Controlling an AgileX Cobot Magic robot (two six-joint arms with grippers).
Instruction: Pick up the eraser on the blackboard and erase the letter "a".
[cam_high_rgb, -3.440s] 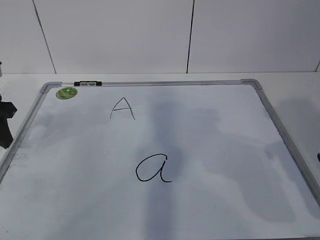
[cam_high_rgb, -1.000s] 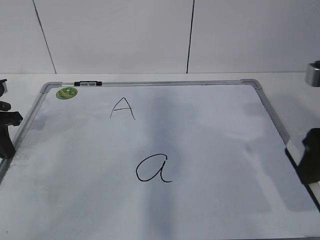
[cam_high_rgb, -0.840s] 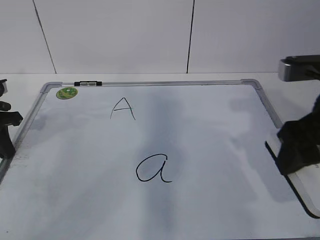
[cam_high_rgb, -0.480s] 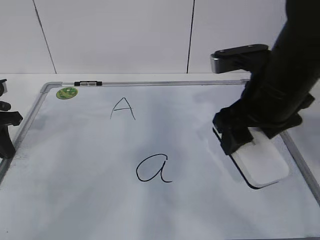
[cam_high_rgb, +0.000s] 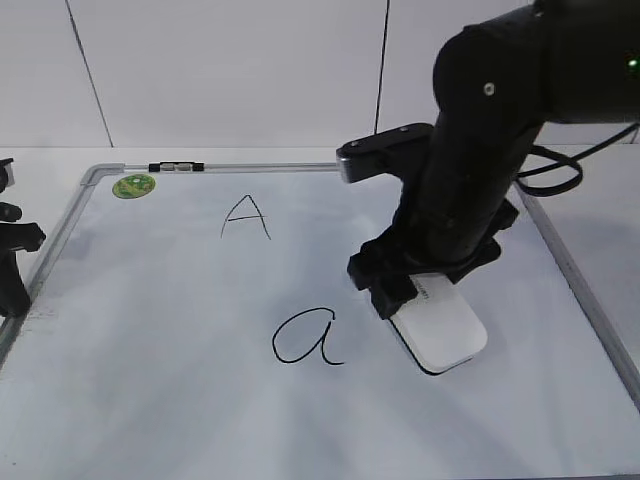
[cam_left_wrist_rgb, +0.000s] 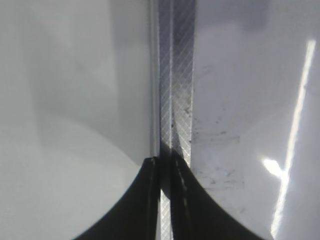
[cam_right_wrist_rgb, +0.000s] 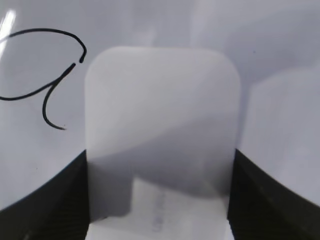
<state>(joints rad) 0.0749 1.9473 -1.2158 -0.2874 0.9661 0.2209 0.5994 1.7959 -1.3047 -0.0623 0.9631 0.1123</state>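
Right tool (cam_high_rgb: 425, 290) clamps the eraser (cam_high_rgb: 440, 325); letter "a" (cam_high_rgb: 308, 338) lies just left, untouched.

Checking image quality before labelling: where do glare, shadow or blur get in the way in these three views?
Exterior view: sharp; soft arm shadows across the blackboard, letter "a" clear. Left wrist view: bright glare streak on the board at right; left tool is a dark blur. Right wrist view: eraser close and soft-focused, its lower half shadowed, lettering unreadable.
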